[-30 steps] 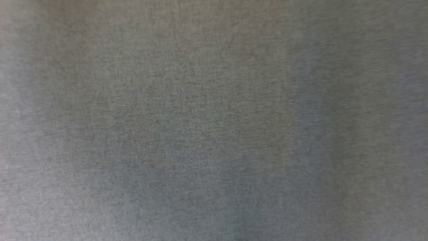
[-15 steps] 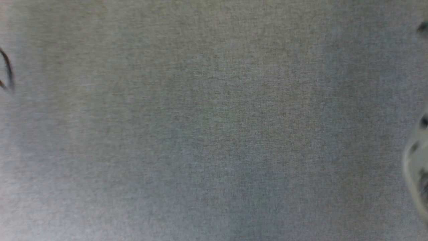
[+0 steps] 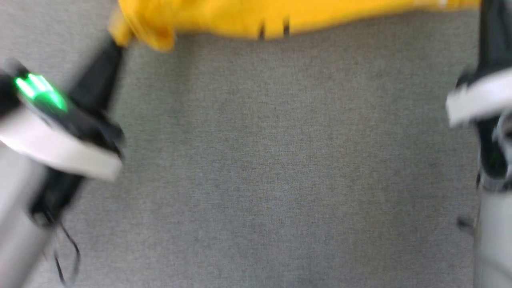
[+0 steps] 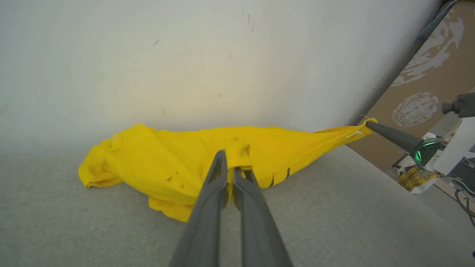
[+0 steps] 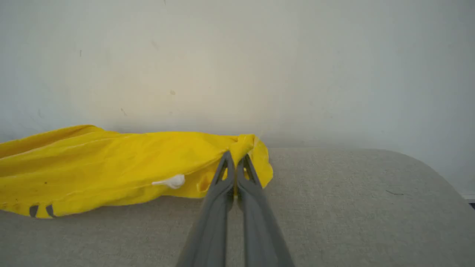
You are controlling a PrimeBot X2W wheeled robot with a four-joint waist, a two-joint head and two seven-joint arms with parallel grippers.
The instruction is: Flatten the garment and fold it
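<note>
Along the far edge of the grey cushioned surface (image 3: 256, 160), close under the white wall (image 4: 222, 55), we see the garment (image 4: 174, 159) stretched out as a long yellow band, its long axis running crosswise from our left to our right. It lies ahead of both arms, and neither is nearer, since each has hold of one end. Our left gripper (image 4: 231, 170) is pressed together on a fold at the near edge of the cloth, with a loose lump of shirt spilling past it to the outer side. Our right gripper (image 5: 235, 159) is likewise pinched tight on a bunch of fabric at the opposite end. Between the two grips the shirt is drawn out but bunched, not spread, with two short black stripes (image 5: 41, 210) showing on its lower edge. We judge that flattening turns on drawing both held points back toward us together, at right angles to that axis, so the cloth trails open across the bare surface.
</note>
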